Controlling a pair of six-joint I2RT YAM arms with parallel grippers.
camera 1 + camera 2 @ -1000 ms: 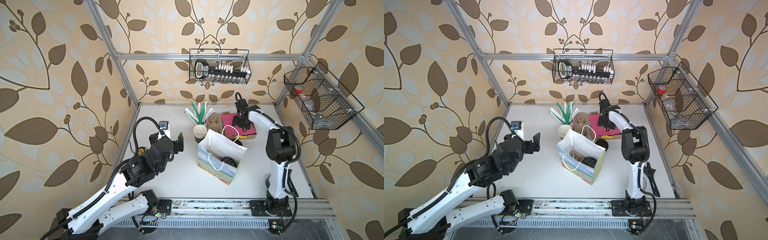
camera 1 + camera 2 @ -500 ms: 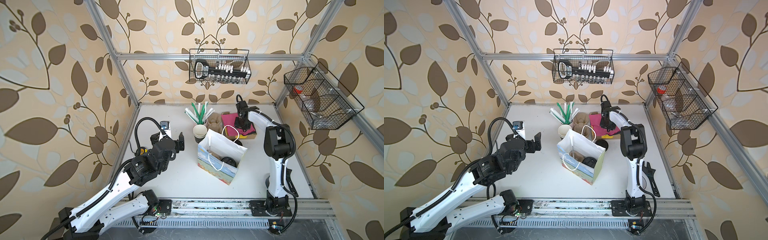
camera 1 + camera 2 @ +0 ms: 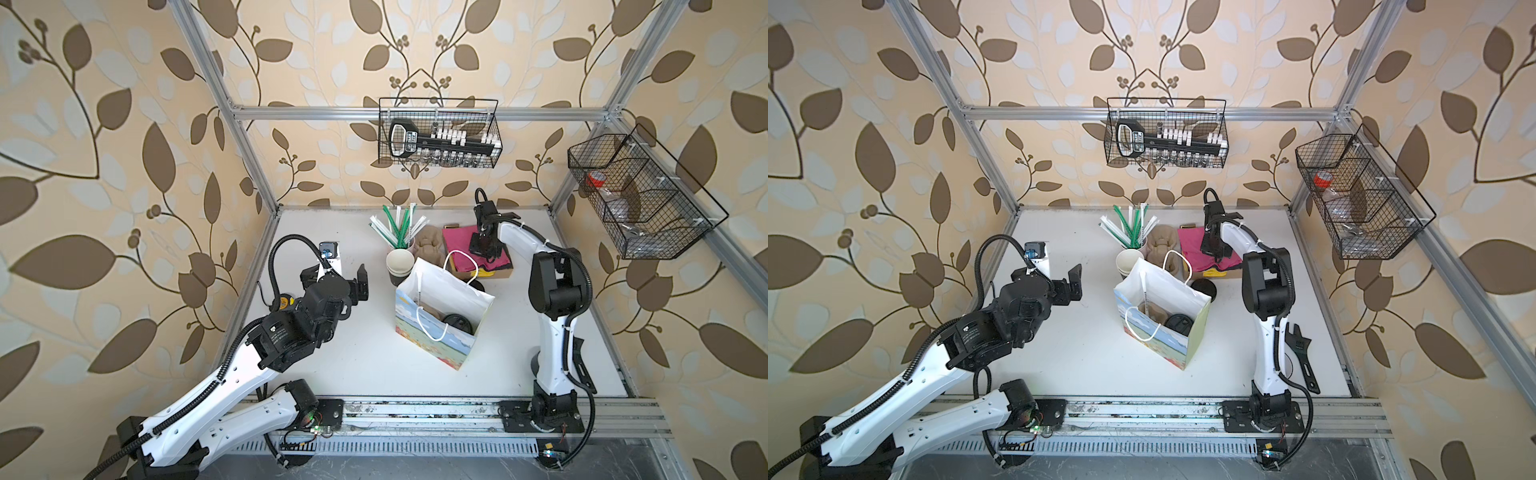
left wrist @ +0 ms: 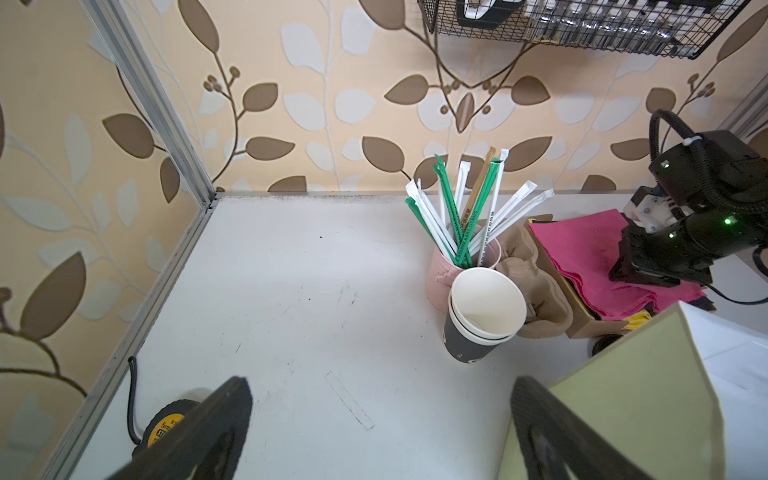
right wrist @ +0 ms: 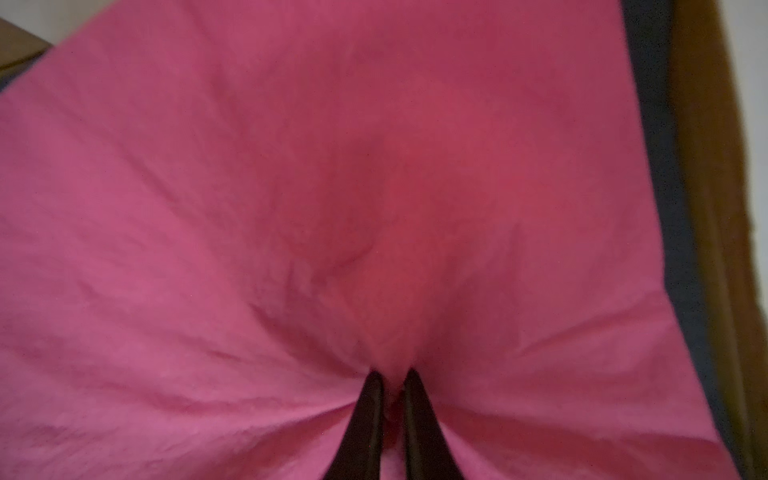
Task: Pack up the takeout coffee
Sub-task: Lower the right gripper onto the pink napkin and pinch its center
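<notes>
Right gripper [image 5: 390, 376]: clenched on a fold of the top pink napkin [image 5: 374, 166], which puckers toward my fingertips.
Left gripper [image 4: 382, 399]: spread wide with nothing between the fingers, held above the table [image 3: 353, 365].
Takeout coffee [image 3: 1177, 323]: down inside the paper bag [image 3: 1163, 286], beside a brown cup carrier [image 3: 1148, 309]. The bag stands between my arms, near my left gripper. My right gripper is beyond it, toward the back wall.
Surface: a scuffed white tabletop. The stacked cups [image 4: 486, 307], the wrapped straws [image 4: 457, 208] and the cardboard box [image 4: 582, 320] under the napkins sit behind the bag.
Room: leaf-patterned walls, a metal frame and a hanging wire basket [image 3: 440, 133].
Hard to make out: only the coffee's black lid shows, because the bag wall hides the cup. My right wrist view is blurred and almost all pink.
</notes>
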